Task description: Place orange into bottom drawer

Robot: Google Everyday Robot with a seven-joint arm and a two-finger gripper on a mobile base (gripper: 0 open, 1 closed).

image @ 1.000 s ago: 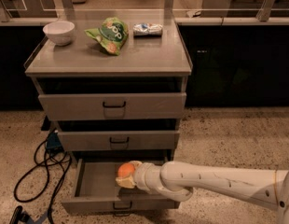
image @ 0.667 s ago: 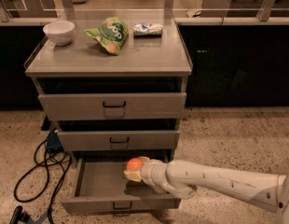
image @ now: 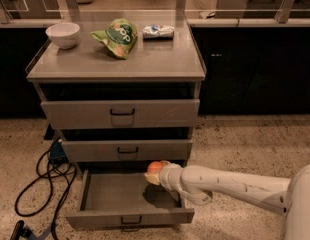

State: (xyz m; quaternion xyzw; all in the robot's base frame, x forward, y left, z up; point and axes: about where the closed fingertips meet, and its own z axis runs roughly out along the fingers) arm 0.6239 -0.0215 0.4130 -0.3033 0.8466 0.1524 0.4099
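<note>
The bottom drawer (image: 110, 199) stands pulled open below two upper grey drawers; its tray is bare. My gripper (image: 154, 174) reaches in from the right on a white arm and is shut on the orange (image: 154, 167). It holds the fruit above the drawer's back right part, just under the middle drawer's front. The fingers are mostly hidden behind the fruit and wrist.
On the cabinet top (image: 160, 64) lie a white bowl (image: 63, 34), a green snack bag (image: 116, 37) and a small silver packet (image: 158, 31). Black cables (image: 42, 184) lie on the floor left of the cabinet. Dark counters stand behind.
My gripper with the orange has moved down and toward the back of the open bottom drawer, closer to the middle drawer's front.
</note>
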